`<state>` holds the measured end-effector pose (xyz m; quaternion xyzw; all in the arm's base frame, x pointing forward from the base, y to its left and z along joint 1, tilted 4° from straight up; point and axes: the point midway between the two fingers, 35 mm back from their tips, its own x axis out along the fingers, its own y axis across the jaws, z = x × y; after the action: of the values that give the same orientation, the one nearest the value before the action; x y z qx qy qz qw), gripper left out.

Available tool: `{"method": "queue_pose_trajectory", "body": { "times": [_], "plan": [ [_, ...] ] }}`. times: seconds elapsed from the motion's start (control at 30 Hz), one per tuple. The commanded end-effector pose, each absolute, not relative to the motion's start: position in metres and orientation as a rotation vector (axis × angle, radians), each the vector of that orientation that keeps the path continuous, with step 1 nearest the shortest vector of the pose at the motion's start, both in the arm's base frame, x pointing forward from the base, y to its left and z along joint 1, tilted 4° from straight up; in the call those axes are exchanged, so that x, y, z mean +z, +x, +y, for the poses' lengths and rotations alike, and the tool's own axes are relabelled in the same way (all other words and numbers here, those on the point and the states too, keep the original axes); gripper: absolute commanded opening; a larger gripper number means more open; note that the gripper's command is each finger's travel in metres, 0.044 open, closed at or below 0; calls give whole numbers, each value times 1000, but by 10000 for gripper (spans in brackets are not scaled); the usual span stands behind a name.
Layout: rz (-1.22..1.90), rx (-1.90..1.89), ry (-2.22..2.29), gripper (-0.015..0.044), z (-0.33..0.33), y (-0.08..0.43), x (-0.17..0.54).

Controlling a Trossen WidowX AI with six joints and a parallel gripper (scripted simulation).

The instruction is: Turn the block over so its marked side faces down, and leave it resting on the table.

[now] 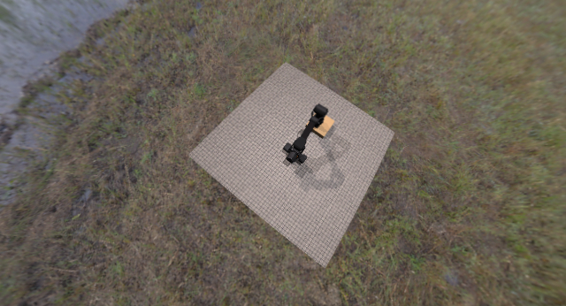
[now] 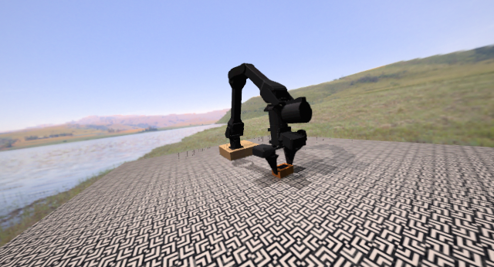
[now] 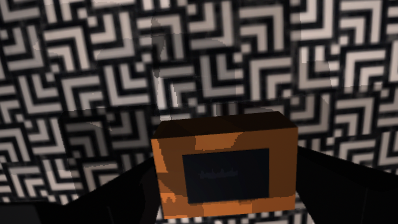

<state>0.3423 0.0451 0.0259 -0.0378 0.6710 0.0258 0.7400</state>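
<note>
The orange block (image 2: 286, 172) (image 3: 283, 167) sits at table level with its dark rectangular mark (image 3: 227, 175) facing up, towards the wrist camera. My gripper (image 2: 282, 167) (image 3: 226, 182) points down from above and is shut on the block, one finger at each of two opposite sides. In the top view the gripper (image 1: 294, 157) covers the block, which cannot be made out there. The block's underside is hidden.
The arm's wooden base block (image 1: 326, 126) (image 2: 231, 154) stands behind the gripper on the patterned table (image 1: 248, 164) (image 2: 193, 221). The arm arches over from it. The arm's shadow lies on the table. Grass and water surround the table.
</note>
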Motion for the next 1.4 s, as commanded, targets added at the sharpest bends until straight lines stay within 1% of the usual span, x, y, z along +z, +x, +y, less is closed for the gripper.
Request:
{"method": "queue_pose_trajectory", "body": {
  "times": [0.0, 0.13, 0.33, 0.53, 1.37],
  "plan": [
    [1476, 58, -86, 189, 45, 341, 25],
    [1476, 58, -86, 162, 45, 341, 25],
    [1476, 58, -86, 5, 45, 339, 53],
    [1452, 59, -85, 0, 45, 339, 53],
    [1045, 73, -70, 0, 46, 339, 44]
  ]
}}
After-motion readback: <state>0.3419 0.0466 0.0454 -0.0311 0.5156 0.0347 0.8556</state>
